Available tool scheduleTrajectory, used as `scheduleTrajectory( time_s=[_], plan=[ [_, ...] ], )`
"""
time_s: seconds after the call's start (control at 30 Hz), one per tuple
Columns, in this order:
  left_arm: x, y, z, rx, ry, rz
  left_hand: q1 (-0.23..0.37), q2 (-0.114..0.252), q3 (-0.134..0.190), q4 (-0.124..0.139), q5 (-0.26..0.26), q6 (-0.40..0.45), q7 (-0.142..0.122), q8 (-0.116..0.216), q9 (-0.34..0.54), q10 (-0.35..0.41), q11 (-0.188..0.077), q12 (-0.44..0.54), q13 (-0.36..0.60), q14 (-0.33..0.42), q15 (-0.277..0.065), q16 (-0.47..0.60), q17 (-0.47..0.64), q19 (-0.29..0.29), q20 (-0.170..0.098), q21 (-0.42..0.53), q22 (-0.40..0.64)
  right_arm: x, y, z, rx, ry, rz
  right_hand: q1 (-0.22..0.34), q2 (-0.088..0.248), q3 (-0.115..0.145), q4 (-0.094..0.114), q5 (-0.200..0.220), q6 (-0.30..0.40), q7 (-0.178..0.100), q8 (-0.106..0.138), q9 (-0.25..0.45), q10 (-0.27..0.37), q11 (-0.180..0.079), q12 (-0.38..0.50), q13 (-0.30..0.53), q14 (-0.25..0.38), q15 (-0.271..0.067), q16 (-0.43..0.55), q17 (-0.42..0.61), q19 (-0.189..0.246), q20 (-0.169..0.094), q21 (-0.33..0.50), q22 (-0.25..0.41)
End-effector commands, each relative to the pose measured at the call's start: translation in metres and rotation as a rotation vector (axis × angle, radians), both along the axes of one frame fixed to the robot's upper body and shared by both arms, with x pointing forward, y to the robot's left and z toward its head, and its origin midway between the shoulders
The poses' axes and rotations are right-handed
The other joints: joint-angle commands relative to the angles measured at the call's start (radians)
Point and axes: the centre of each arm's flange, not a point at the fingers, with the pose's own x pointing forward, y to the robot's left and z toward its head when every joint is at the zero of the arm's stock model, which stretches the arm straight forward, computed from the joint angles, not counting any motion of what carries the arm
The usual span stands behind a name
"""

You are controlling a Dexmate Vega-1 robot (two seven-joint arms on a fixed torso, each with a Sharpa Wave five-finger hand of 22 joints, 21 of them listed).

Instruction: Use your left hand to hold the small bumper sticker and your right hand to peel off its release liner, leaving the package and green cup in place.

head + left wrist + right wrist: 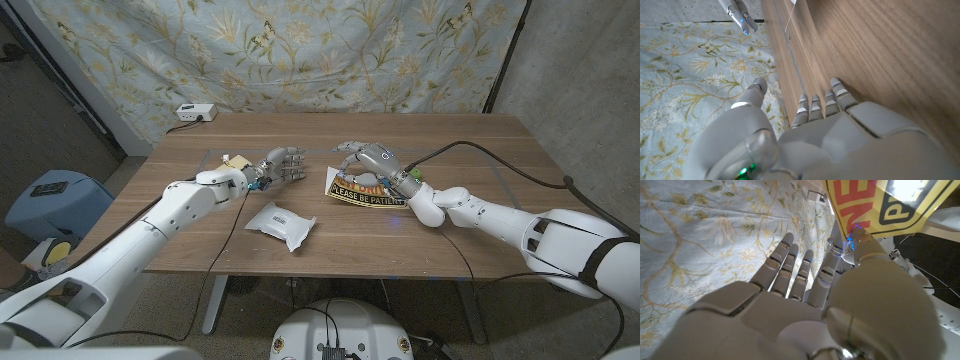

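Yellow sticker (365,192) is held up in the right hand (368,160), thumb touching its edge

Left hand (280,166) open just beside; its fingers (292,163) should hold the sticker before peeling

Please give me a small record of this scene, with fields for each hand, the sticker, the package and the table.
left hand: above the table, fingers extended toward the sticker, holding nothing
right hand: above the table, holding the sticker up by its upper edge
bumper sticker: yellow, red and black, right of table centre; the right wrist view shows it against the thumb
package: white, near the front edge, apart from both hands
table: wooden
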Motion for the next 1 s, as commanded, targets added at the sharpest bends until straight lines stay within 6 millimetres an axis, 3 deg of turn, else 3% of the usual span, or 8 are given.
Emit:
scheduleTrajectory(
  time_s=[0.03, 0.17, 0.6, 1.0],
  plan=[
    [-0.01, -0.007, 0.023, 0.054, -0.006, -0.017, 0.028, -0.004, -0.006, 0.001, 0.007, 0.044, 0.01, 0.017, 0.006, 0.03, 0.0, 0.017, 0.009, 0.036, 0.0, 0.015, 0.005, 0.021, -0.001, 0.01, 0.005, 0.0, 0.001, 0.005, 0.008, -0.016, -0.006, 0.009, 0.005, 0.008, 0.001, -0.004, 0.004, 0.0, 0.01, 0.002, -0.001, 0.005, -0.005, 0.0, -0.002, -0.118, -0.003, 0.004, -0.004, 0.003, -0.003, 0.002],
    [-0.009, -0.009, 0.027, 0.071, -0.005, -0.017, 0.048, -0.008, -0.012, 0.003, 0.011, 0.101, 0.016, 0.036, 0.014, 0.042, 0.002, 0.024, 0.017, 0.058, -0.007, 0.016, 0.007, 0.032, -0.002, 0.013, 0.007, -0.001, 0.001, 0.008, 0.009, -0.024, -0.008, 0.01, 0.004, 0.008, 0.001, -0.005, 0.004, 0.001, 0.011, 0.003, 0.0, 0.004, -0.006, 0.0, -0.002, -0.118, -0.004, 0.004, -0.004, 0.003, -0.003, 0.002],
    [-0.005, -0.011, 0.033, 0.106, 0.045, -0.022, 0.122, -0.002, -0.006, -0.001, 0.039, 0.173, 0.031, 0.061, 0.035, 0.085, 0.007, 0.044, 0.034, 0.127, -0.019, 0.026, 0.009, 0.093, 0.011, 0.034, 0.013, -0.004, 0.0, 0.013, 0.008, -0.043, -0.01, 0.011, 0.004, 0.01, 0.001, -0.006, 0.003, 0.002, 0.014, 0.004, 0.003, 0.005, -0.008, -0.001, -0.002, -0.118, -0.006, 0.003, -0.005, 0.002, -0.003, 0.002],
    [0.001, -0.014, 0.032, 0.138, 0.084, -0.024, 0.162, -0.005, -0.007, -0.004, 0.054, 0.19, 0.038, 0.067, 0.046, 0.098, 0.013, 0.051, 0.044, 0.152, -0.024, 0.027, 0.011, 0.117, 0.019, 0.043, 0.016, -0.005, 0.002, 0.017, 0.01, -0.056, -0.003, 0.012, 0.005, 0.012, 0.002, -0.007, 0.005, 0.003, 0.018, 0.005, 0.004, 0.002, -0.011, -0.001, -0.001, -0.119, -0.008, 0.003, -0.006, 0.002, -0.003, 0.002]
  ],
)
